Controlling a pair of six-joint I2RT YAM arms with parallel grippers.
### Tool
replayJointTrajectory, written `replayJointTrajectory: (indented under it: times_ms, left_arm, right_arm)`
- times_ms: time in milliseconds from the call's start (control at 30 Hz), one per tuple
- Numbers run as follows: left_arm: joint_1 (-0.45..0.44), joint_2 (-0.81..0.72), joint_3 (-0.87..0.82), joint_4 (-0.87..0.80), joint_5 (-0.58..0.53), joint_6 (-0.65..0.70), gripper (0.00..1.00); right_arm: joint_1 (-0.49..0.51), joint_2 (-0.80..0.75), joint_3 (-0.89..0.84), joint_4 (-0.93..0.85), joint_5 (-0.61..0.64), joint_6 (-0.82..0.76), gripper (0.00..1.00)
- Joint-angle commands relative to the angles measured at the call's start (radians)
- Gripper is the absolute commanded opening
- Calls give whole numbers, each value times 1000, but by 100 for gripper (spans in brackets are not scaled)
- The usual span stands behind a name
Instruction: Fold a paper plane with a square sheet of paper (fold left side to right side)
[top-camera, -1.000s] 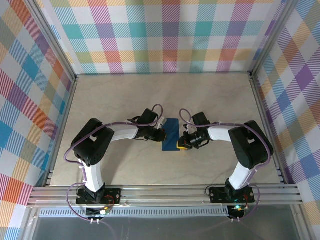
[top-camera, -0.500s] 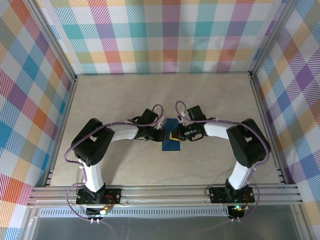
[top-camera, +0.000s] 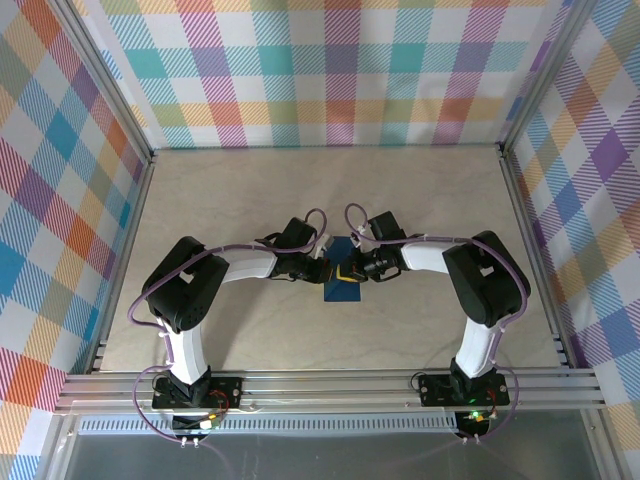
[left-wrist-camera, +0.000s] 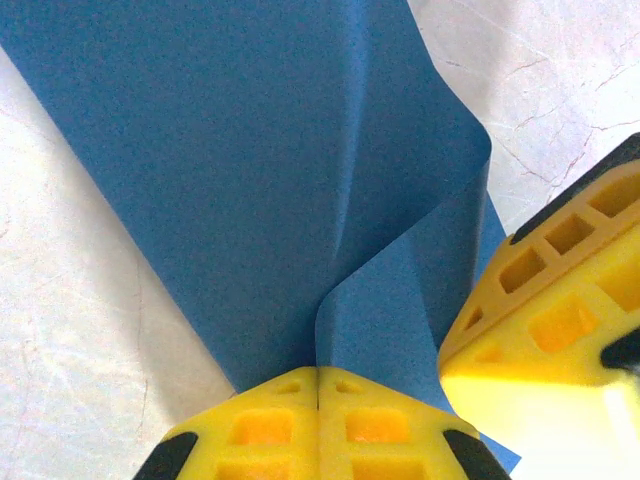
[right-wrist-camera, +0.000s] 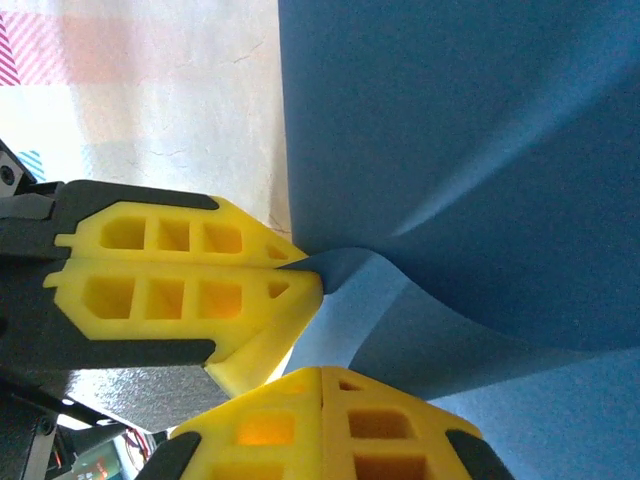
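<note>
Two grippers are clamped shut on the square sheet of paper (top-camera: 342, 290) at frame centre; the right gripper (top-camera: 348, 272) is now brought leftward beside the left gripper (top-camera: 324, 270), a flap is raised, and folding is judged underway.

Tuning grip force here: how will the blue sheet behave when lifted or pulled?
Probably floppy: the square sheet of paper buckles into a ridge where the left gripper pinches it. Likely very light: it curls up from the right gripper while the rest lies flat on the table. Opposing pulls might crease or tear it.
</note>
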Motion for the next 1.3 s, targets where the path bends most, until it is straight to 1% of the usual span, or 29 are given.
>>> replayJointTrajectory:
  times_ms: [0,500,733,867,1000,1167,1267]
  left_arm:
    - [2,33,4,-34,-58,23,0]
    - [1,32,10,-37,-63,23,1]
    - [2,1,10,-22,-64,7,9]
    - [8,-52,11,-23,-72,-10,17]
    - [19,-121,10,-50,-75,-21,21]
    - [22,-201,-15,-88,-55,-31,20]
    - [22,-240,-49,-84,-1,-53,14]
  right_arm:
    - [9,23,16,-21,18,-2,0]
    - [8,41,-1,-51,58,-6,0]
    - [8,42,-24,-73,87,14,0]
    - [9,44,-37,-68,98,27,0]
    - [8,44,-43,-69,102,31,0]
    - [8,39,-43,-68,102,36,0]
    - [7,33,-47,-64,96,37,0]
